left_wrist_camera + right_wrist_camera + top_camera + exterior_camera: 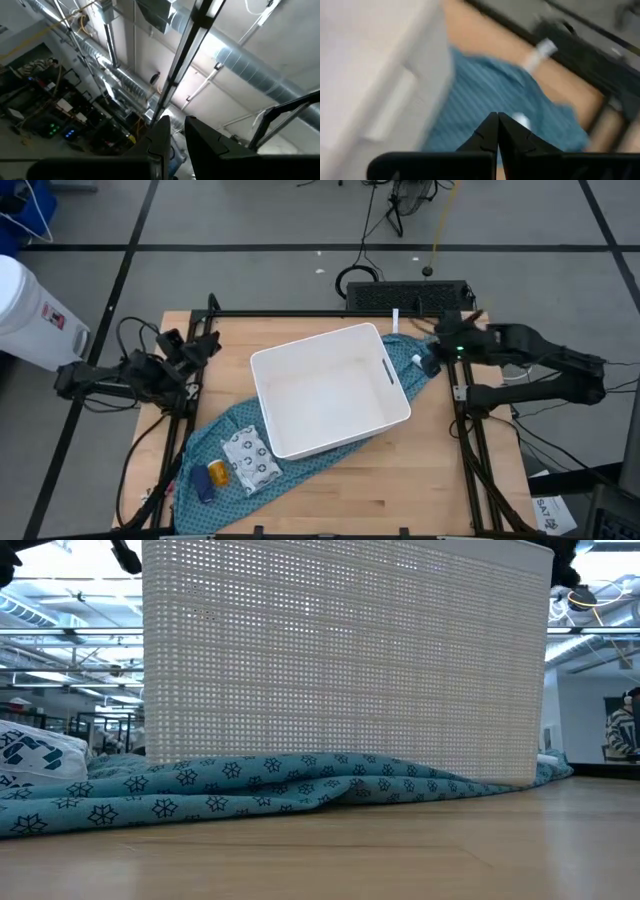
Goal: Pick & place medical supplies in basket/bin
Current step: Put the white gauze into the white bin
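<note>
The white tub (pixel 330 395) stands on the teal cloth (pixel 210 445); it fills the low view (pixel 345 660). The printed white packet, the orange bottle (pixel 218 473) and the dark blue object (pixel 204 488) lie on the cloth's near left end. The tiny white tube (pixel 414 360) lies on the cloth's far right end, beside the tub's slot handle (pixel 388 370). My right gripper (pixel 432 360) hovers there, shut and empty; in the right wrist view (pixel 497 120) the tube (pixel 521 120) shows just past its fingertips. My left gripper (pixel 207 346) waits at the table's left edge, nearly shut and pointing up.
A second small white tube (pixel 396 318) lies on the bare table by the far edge, also in the right wrist view (pixel 540 52). A white cylindrical container with a red label (pixel 35 315) stands off the table at the left. Bare wood (pixel 440 470) lies at the near right.
</note>
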Robot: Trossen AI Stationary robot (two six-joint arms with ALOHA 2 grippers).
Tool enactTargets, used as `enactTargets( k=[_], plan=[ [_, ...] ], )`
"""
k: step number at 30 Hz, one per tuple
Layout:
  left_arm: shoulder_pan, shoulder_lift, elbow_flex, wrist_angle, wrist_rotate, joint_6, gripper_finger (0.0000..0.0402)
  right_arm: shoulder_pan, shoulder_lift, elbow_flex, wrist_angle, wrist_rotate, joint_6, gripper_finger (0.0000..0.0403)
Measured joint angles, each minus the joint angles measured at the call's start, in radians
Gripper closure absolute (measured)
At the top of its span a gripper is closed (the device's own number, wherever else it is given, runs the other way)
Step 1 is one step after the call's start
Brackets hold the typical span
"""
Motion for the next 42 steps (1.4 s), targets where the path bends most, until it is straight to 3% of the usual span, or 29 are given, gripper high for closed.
enactTargets(
  k=[4, 12, 18, 24, 28, 42],
  plan=[
    [0.000, 0.003, 0.010, -0.015, -0.009, 0.014, 0.0339, -0.052, 0.045, -0.050, -0.136, 0.001, 0.036, 0.0403],
    [0.000, 0.003, 0.010, -0.045, -0.008, -0.035, 0.0339, -0.212, 0.045, -0.284, -0.022, -0.156, 0.036, 0.0393],
    [0.000, 0.003, 0.010, -0.046, -0.008, -0.058, 0.0339, -0.293, 0.039, -0.425, 0.113, -0.214, -0.014, 0.0337],
    [0.000, 0.003, 0.010, -0.046, -0.007, -0.061, 0.0339, -0.348, 0.043, -0.493, 0.313, -0.232, -0.114, 0.0263],
    [0.000, 0.003, 0.010, -0.046, -0.007, -0.063, 0.0339, -0.405, 0.059, -0.542, 0.428, -0.273, -0.142, 0.0235],
    [0.000, 0.003, 0.010, -0.066, -0.008, -0.110, 0.0339, -0.477, 0.124, -0.621, 0.563, -0.256, -0.211, 0.0234]
  ],
)
